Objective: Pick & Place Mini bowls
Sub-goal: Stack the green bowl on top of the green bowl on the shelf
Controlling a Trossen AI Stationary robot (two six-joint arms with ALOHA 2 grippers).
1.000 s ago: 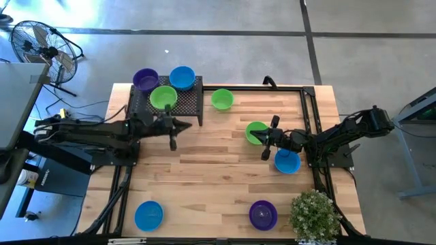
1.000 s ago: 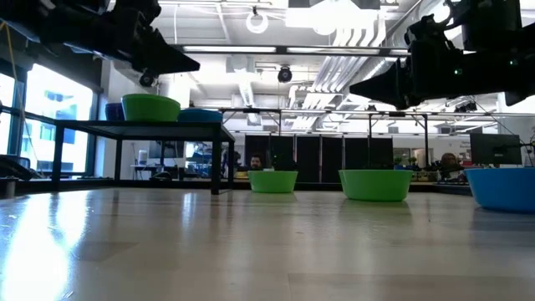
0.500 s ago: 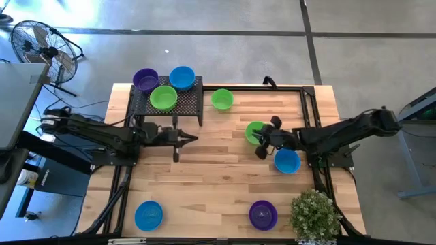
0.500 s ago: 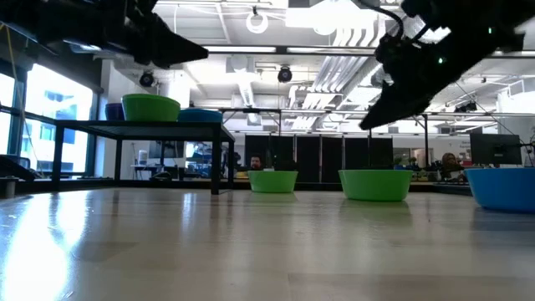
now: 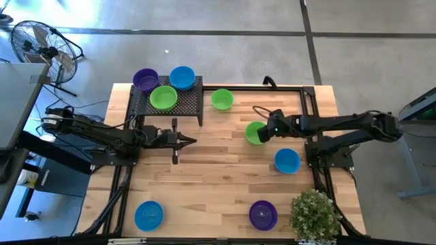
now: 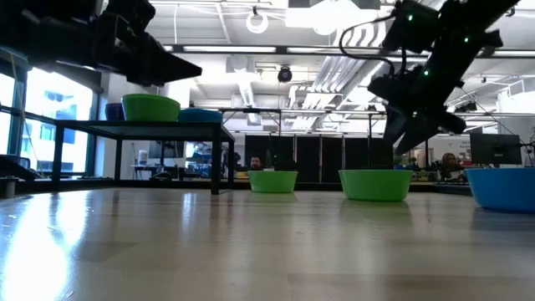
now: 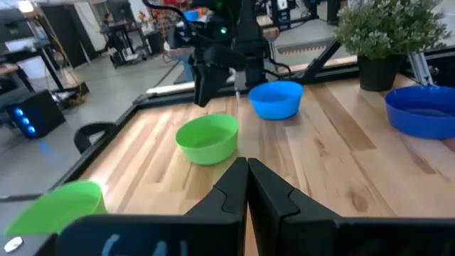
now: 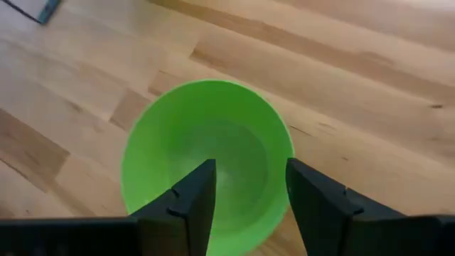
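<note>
Three mini bowls sit on the black mesh rack (image 5: 167, 102) at the far left: purple (image 5: 145, 79), blue (image 5: 182, 77) and green (image 5: 163, 97). Others rest on their bases on the table: green (image 5: 222, 99), green (image 5: 253, 133), blue (image 5: 287, 160), blue (image 5: 148, 215), purple (image 5: 263, 214). My right gripper (image 8: 245, 192) hangs open, pointing down, just above the green bowl (image 8: 206, 142), clear of it in the low view (image 6: 374, 184). My left gripper (image 5: 193, 141) is shut, raised, in front of the rack, holding nothing.
A potted plant (image 5: 315, 214) stands at the near right corner. A black frame rail (image 5: 310, 109) runs along the table's right and far sides. Bare wood (image 5: 211, 170) lies between the arms in the table's middle.
My right gripper has opened, tipped from level to pointing down, and moved a little toward the far edge, over the green bowl. My left gripper, still shut, has drawn away from the rack toward the table's middle. No bowl has moved.
</note>
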